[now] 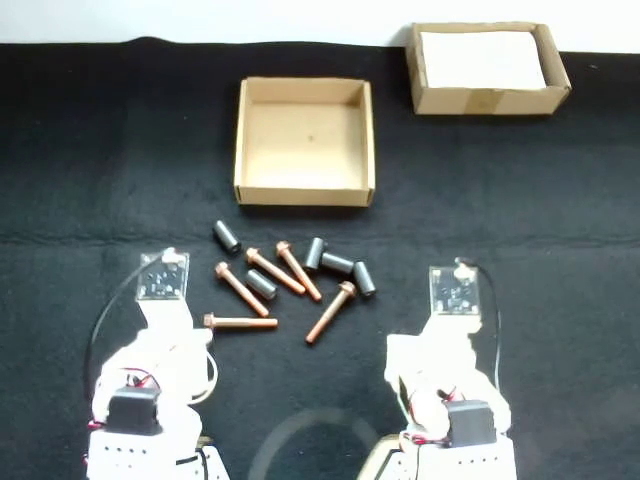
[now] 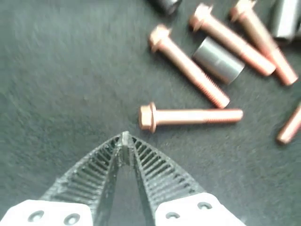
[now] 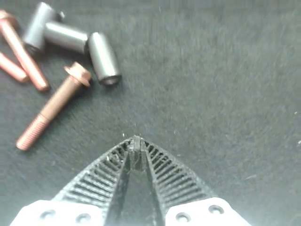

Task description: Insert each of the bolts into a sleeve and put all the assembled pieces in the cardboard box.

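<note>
Left gripper (image 2: pixel 124 141): clenched, ribbed fingers pressed tip to tip, nothing gripped; it is held low over the black cloth (image 2: pixel 61 70).
Just past its tips: the nearest bolt (image 2: pixel 190 116) is seen lying flat and crosswise, apart from the fingers, with its flanged head turned toward the left arm (image 1: pixel 150 370).
Right gripper (image 3: pixel 136 143): closed up the same way, empty, poised above bare cloth.
Off its tips: an angled bolt (image 3: pixel 51 108) is found well apart from the gripper, its head close beside a sleeve trio (image 3: pixel 104 57). The three seem to be touching one another, though that is hard to judge from here.
Bolts (image 1: pixel 275 271): five are counted in the high view, all copper-coloured and loose on the cloth between the two arms, none fitted into a sleeve.
Sleeves (image 1: pixel 261 284): five dark grey ones are scattered among the bolts. One is tucked between two bolts, and a lone sleeve (image 1: pixel 227 236) is set nearest the box.
Cardboard box (image 1: pixel 305 190): open-topped, placed just beyond the pile on the far side, with no piece laid in it yet.
Second box (image 1: pixel 485 100): something white is seen inside; it is parked at the far right, well beyond the right arm (image 1: pixel 450 390).
</note>
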